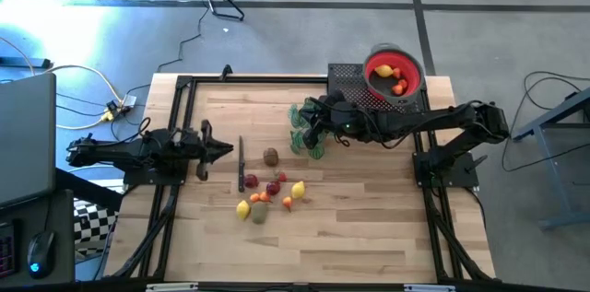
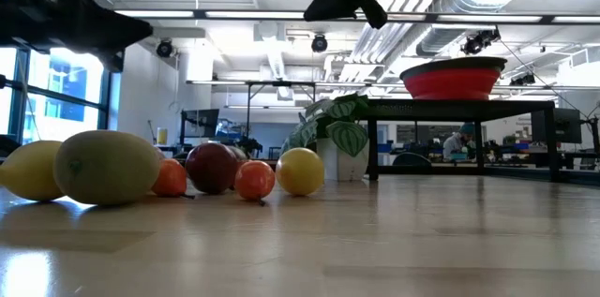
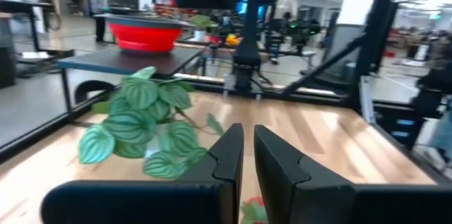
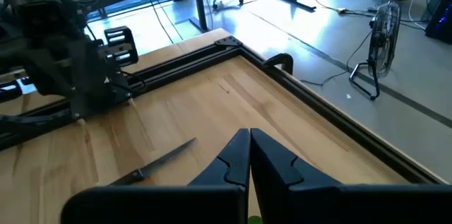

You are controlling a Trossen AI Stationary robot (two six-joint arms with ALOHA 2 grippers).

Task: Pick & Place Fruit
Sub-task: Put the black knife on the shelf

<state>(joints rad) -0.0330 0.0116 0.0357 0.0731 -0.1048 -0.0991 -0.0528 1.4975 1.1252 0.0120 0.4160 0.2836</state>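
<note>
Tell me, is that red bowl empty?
No. The red bowl already holds a yellow and some orange-red fruit, seen from above.

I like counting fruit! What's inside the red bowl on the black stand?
The round red bowl holds a yellow lemon and some small orange-red fruit pieces. Anything underneath them is hidden.

The high camera looks straight down on the whole worktop [image 1: 350, 227] from well above. The low one sits at worktop level, close to the fruit [image 2: 211, 168], facing the room. Each of the 2 wrist cameras looks forward past its own gripper: left gripper [image 3: 246, 155], right gripper [image 4: 249, 155]. Left wrist and low views share the red bowl [image 3: 146, 37] ahead.
</note>
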